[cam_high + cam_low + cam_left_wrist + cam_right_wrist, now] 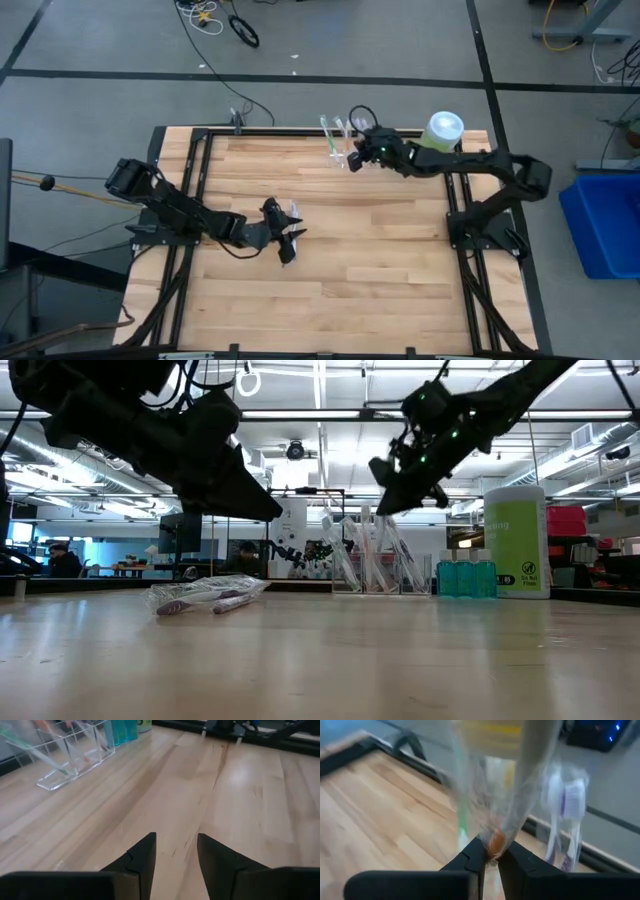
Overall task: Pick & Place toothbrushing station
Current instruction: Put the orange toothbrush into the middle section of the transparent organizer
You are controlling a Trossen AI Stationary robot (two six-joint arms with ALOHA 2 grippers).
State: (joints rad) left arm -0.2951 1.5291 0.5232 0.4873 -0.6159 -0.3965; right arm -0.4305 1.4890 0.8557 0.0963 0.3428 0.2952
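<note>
Wrapped toothbrushes (pixel 205 597) lie nearest the low camera on the desk (pixel 380 270), flat, under the left gripper (pixel 290 237), whose jaws stand narrowly apart and hold nothing. Farther back, at about twelve o'clock on the desk's far edge, sits the toothbrushing station (pixel 380 572), a clear rack whose long axis runs along that edge; its slim brushes point up and lean. Above it the right gripper (pixel 354 158) has its jaws pinched on a wrapped toothbrush (pixel 520 795), held upright. Beside the rack stand small teal bottles (pixel 465 575) and a light-green bottle (pixel 515 540); its label writing is too small to read.
</note>
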